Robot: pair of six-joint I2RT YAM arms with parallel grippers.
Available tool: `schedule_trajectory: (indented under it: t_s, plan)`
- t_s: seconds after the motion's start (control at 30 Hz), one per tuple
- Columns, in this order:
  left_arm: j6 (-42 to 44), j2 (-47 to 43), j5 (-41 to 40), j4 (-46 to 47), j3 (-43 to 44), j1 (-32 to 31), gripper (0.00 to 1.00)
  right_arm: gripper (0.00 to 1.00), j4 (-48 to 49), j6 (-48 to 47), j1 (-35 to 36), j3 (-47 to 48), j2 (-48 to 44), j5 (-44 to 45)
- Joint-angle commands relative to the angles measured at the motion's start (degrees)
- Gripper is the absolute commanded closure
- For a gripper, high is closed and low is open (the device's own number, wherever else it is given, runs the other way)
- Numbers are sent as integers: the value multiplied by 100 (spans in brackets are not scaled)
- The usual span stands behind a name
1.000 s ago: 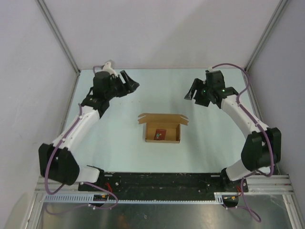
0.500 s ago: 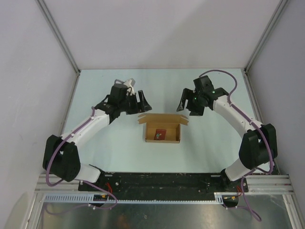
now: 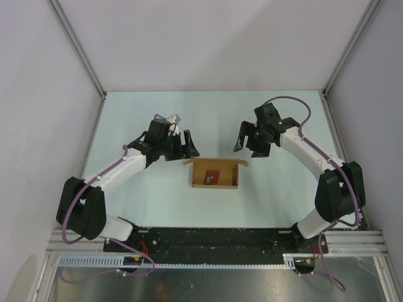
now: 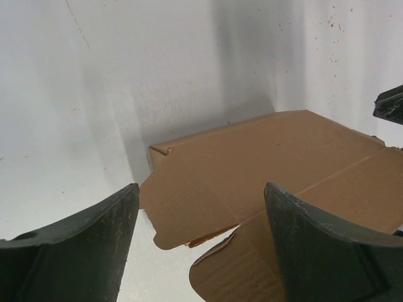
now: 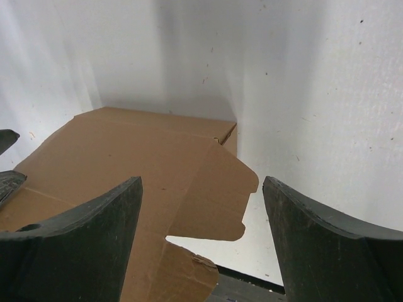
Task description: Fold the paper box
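**Colour key.**
- Paper box (image 3: 215, 171), between the two grippers: plain brown kraft throughout, with a paler line along one crease in the left wrist view.
- Small square item (image 3: 212, 176), inside the box: dark red.
- Left gripper (image 3: 191, 147) and right gripper (image 3: 247, 145): black. Seen close in the wrist views, the fingers (image 4: 69, 251) are dark charcoal.
- Left arm (image 3: 116, 170) and right arm (image 3: 308, 148), behind the grippers: white links and black joints.
- Cable (image 3: 291, 99): purple.
- Table (image 3: 157, 182), beneath both grippers: pale mint with fine dark specks.
- Walls (image 3: 214, 44), beyond the grippers: pale lilac-grey.
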Motion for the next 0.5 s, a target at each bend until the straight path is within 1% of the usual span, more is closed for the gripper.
schedule_trajectory:
  t_s: [0.0,0.2,0.47]
  plan:
    - [45,-79,258,35,63,-45,14,17,78,27,81,-76,73,-173]
    - [-96,-35,415,36,45,-107,14,16,245,158,116,-235,91,-463]
    - [-122,-149,521,36,-42,-186,13,16,315,211,143,-375,47,-604]
